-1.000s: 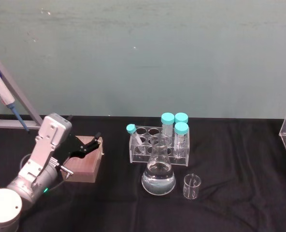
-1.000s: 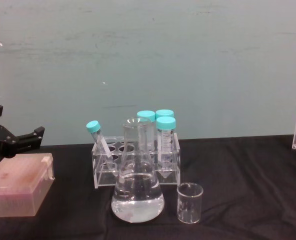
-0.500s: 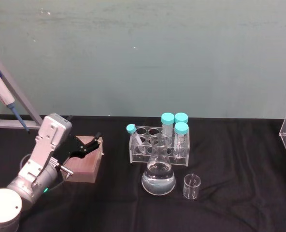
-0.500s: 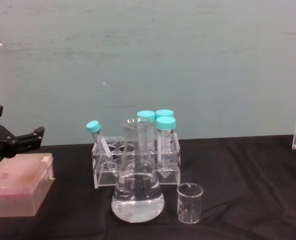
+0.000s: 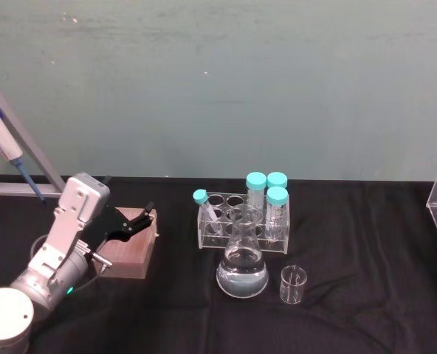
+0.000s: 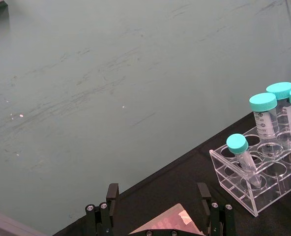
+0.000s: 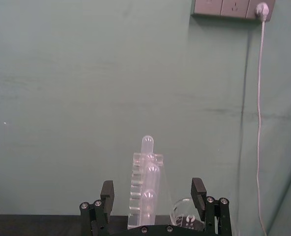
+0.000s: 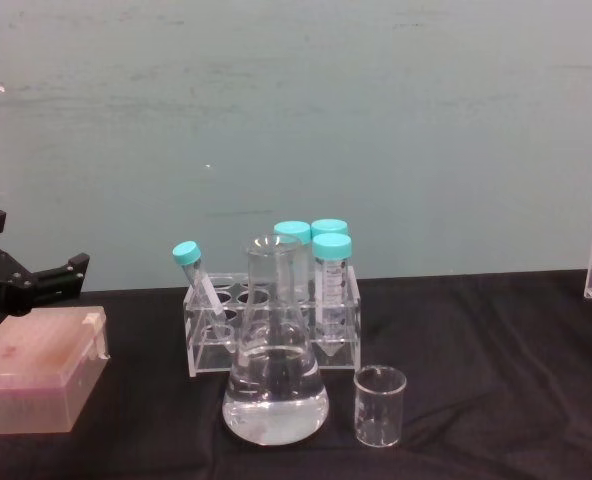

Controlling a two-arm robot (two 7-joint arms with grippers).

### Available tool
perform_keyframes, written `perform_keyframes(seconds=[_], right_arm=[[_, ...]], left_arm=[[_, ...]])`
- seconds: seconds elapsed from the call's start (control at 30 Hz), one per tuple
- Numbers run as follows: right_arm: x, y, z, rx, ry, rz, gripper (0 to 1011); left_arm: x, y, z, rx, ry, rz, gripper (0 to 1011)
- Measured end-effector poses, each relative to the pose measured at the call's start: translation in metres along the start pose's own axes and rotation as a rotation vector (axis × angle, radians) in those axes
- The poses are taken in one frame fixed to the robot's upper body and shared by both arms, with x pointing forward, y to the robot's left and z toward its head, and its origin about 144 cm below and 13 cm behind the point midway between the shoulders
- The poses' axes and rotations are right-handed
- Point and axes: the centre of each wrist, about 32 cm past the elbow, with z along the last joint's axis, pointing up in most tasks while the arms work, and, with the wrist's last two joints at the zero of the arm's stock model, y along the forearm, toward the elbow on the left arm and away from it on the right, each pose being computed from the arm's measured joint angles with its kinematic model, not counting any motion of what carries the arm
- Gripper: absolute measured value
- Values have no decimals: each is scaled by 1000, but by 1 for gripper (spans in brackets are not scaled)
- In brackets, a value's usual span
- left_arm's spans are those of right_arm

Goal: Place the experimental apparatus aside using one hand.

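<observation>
Your left tool (image 5: 143,219), fingers spread and holding nothing, hovered over a pinkish-brown box (image 5: 130,254) at the left of the black-draped desk (image 5: 351,317). The experimental apparatus stood well apart to its right. A conical flask (image 5: 242,271) of clear liquid stood upright at centre, a small beaker (image 5: 293,285) just beside it. A tube rack (image 5: 241,225) of teal-capped tubes sat close behind, its long side running across the desk. Your right tool (image 7: 153,189), likewise spread and empty, faced a tall acrylic stand (image 7: 144,196) of pipettes. The left arm looked the nearer to the flask, whose upright neck favoured a sideways approach. Bare cloth lay around the glassware, and a plain green wall (image 5: 218,88) closed the room.
</observation>
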Motion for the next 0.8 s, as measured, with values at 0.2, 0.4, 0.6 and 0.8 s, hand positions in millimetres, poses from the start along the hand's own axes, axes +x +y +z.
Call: perform_keyframes(seconds=[0.2, 0.4, 0.6, 0.8], right_arm=[[-3, -2, 5, 28, -21, 10, 1000], [-8, -4, 11, 67, -38, 48, 1000], [-14, -6, 18, 105, -46, 90, 1000], [-21, -5, 24, 125, -56, 165, 1000]], left_arm=[[0, 0, 0, 0, 0, 0, 1000], [0, 0, 0, 0, 0, 0, 1000], [0, 0, 0, 0, 0, 0, 1000], [0, 0, 0, 0, 0, 0, 1000]])
